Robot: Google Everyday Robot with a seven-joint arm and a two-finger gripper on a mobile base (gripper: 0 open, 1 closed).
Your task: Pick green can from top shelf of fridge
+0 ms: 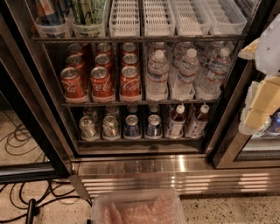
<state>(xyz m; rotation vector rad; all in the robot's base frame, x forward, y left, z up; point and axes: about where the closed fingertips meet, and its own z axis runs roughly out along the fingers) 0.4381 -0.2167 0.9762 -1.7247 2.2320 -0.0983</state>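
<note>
The fridge [144, 168] fills the view: black frame, dark wire racks, and a ribbed stainless-steel base with a bright reflective band.

The top shelf [140, 39] is a dark wire rack with a thin front rail. From its centre to its right end it carries white slotted plastic trays [142, 17], long and rectangular. Two clear round-cornered tubs [57, 29] occupy its left end.

The rack below holds clear ribbed water bottles [157, 74] with white caps on the right and glossy red cans [101, 81] in three rows on the left.

The gripper [260, 109], made of cream and white blocky parts, sits at the right edge of the view, outside the fridge frame and level with the middle rack. It is fully open.

The green can [89, 11] stands upright in the second tub from the left corner of the top shelf. It is slim, with pale streaked markings, and is well apart from the gripper.
</note>
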